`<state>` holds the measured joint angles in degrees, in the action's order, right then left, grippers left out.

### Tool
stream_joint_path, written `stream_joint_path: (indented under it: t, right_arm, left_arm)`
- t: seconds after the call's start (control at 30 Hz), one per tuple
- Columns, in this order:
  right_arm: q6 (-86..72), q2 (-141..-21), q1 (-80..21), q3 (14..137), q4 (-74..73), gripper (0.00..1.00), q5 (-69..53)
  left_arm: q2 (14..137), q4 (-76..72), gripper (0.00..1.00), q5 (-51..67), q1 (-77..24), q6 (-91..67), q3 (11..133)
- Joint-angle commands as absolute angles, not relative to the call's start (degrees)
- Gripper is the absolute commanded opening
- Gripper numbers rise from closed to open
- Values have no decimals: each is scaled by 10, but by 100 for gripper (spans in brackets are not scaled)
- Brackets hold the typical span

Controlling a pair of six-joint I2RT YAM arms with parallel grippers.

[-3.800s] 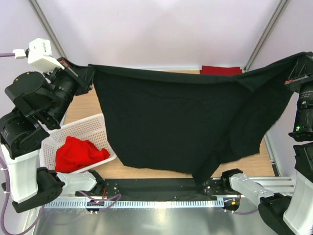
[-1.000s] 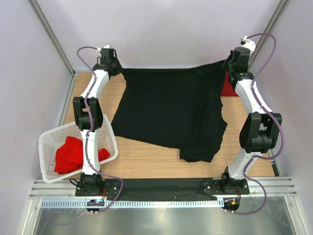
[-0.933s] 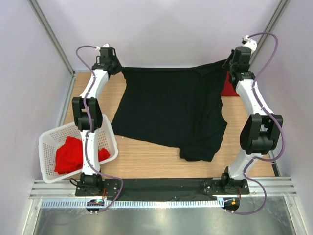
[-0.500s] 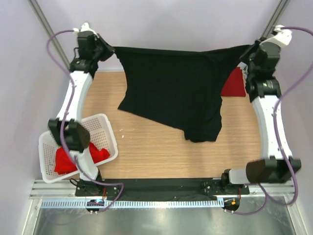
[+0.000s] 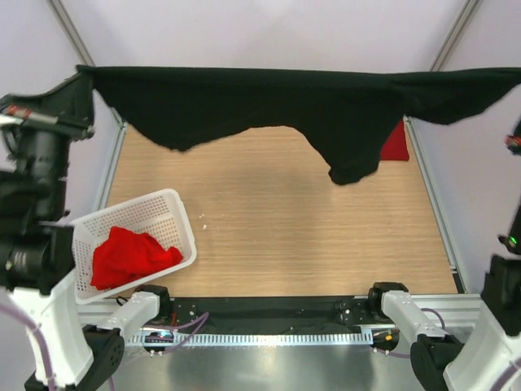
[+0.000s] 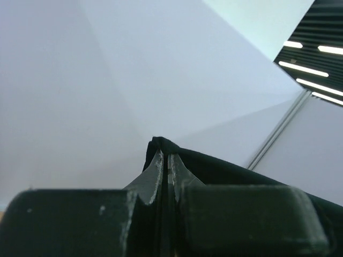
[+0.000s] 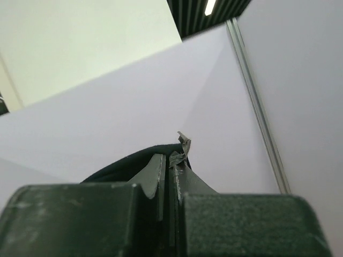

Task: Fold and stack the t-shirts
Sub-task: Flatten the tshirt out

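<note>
— Whereas the black t-shirt [image 5: 269, 94] sagged lower a moment ago, where is it now?
— Raised, stretched taut above the counter [image 5: 277, 228]; left gripper [image 6: 165, 160] and right gripper [image 7: 169, 163] each pinch one end.

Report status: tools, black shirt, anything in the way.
Both shut on black t-shirt: left tool, right tool. Shirt stretched airborne between them. One red t-shirt in basket, near left, not obstructing.

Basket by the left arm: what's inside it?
Inside the white basket lies a crumpled red t-shirt heap, in its near part. Whether it is one shirt or several, and anything beneath it, is covered. The black t-shirt hangs clear of it.
</note>
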<state>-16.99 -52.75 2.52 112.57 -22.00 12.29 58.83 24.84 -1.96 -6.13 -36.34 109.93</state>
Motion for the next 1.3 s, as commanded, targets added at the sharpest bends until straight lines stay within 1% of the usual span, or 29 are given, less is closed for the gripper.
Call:
stream_joint_path:
  t: [0.0,0.13,0.23,0.3,0.33,0.4,0.43,0.47,0.53,0.57,0.63,0.67,0.7,0.73,0.77,0.8,0.83,0.87,0.9,0.93,0.97,1.0,1.07,1.1,1.27]
  right_arm:
    - [-135,-528,31,1188,-233,1,154]
    - [-128,-530,22,1231,-234,1,162]
    - [-127,-530,18,1204,-228,1,164]
    - [-127,-527,17,1151,-222,1,166]
    - [-127,-525,17,1129,-217,1,170]
    - [-128,-515,17,1044,-186,1,176]
    - [-127,-512,17,1012,-174,1,184]
    - [-126,-507,17,944,-145,1,187]
    - [-125,-510,17,885,-133,1,198]
    - [-120,-514,17,822,-108,1,204]
    - [-119,-522,17,759,-84,1,211]
    - [-119,-526,18,698,-57,1,216]
    - [-119,-539,18,665,-34,1,219]
    - [-120,-547,18,635,-18,1,224]
    - [-120,-555,18,587,7,1,228]
    - [-120,-571,18,565,28,1,232]
    - [-120,-600,18,549,37,1,231]
    - [-118,-620,20,528,53,1,229]
    - [-117,-638,21,522,60,1,231]
    - [-114,-679,22,519,67,1,232]
    - [-115,-699,25,524,74,1,234]
    - [-114,-718,26,530,77,1,235]
    - [-110,-778,28,555,83,1,229]
    - [-109,-800,29,566,85,1,229]
    - [-102,-902,30,627,85,1,207]
  left_arm:
    - [579,289,1,-109,-66,-339,1118]
    - [578,295,1,-114,-67,-340,1161]
    - [595,291,0,-113,-67,-340,1172]
    - [614,287,1,-106,-67,-342,1165]
    - [620,281,0,-92,-67,-343,1141]
    - [642,263,1,-68,-66,-345,1110]
    - [652,253,1,-40,-67,-350,1066]
    - [661,234,1,-24,-67,-350,1044]
    - [697,204,0,-4,-67,-353,969]
    - [712,187,1,25,-67,-352,947]
    - [781,164,0,49,-67,-349,911]
    - [814,152,0,74,-69,-347,882]
    - [845,135,0,81,-72,-344,876]
    - [919,130,0,86,-76,-340,875]
    - [955,125,0,92,-78,-338,884]
    - [991,123,0,106,-79,-333,899]
    - [1069,124,0,118,-81,-329,916]
    - [1102,127,0,126,-82,-328,933]
    - [1140,130,0,140,-82,-327,979]
    - [1173,143,0,146,-82,-325,1003]
    - [1237,158,0,148,-83,-326,1035]
    - [1265,168,0,157,-83,-326,1092]
    - [1335,193,0,161,-84,-325,1144]
    - [1352,199,0,159,-84,-325,1185]
    - [1424,224,0,142,-78,-326,1270]
